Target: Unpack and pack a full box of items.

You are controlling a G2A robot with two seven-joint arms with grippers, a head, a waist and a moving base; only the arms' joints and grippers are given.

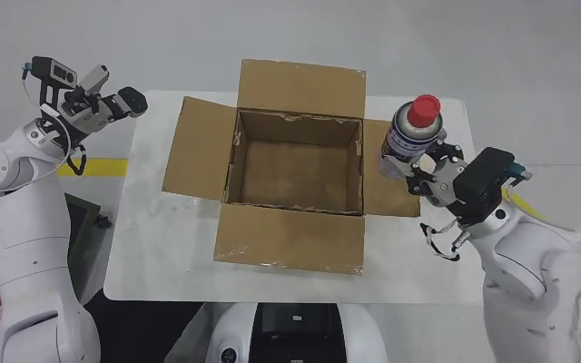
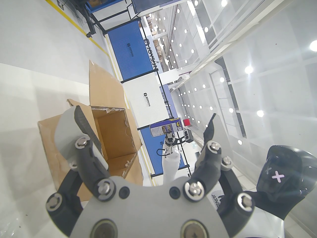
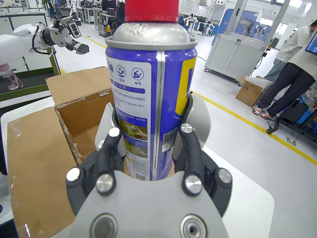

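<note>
An open cardboard box (image 1: 295,172) with all flaps folded out sits mid-table; its inside looks bare. Over the box's right flap my right gripper (image 1: 419,170) is shut on a blue spray can with a red cap (image 1: 415,128), held upright; in the right wrist view the spray can (image 3: 152,95) stands between the fingers (image 3: 192,115). My left gripper (image 1: 116,102) hovers off the table's far left corner, open and holding nothing. From the left wrist its fingers (image 2: 81,125) stand wide apart, with the box (image 2: 109,130) and the spray can (image 2: 166,127) beyond.
The white table (image 1: 163,254) has bare room to the left of the box and along the front edge. A yellow floor line (image 1: 95,166) runs left of the table. People stand far off in the room (image 3: 292,75).
</note>
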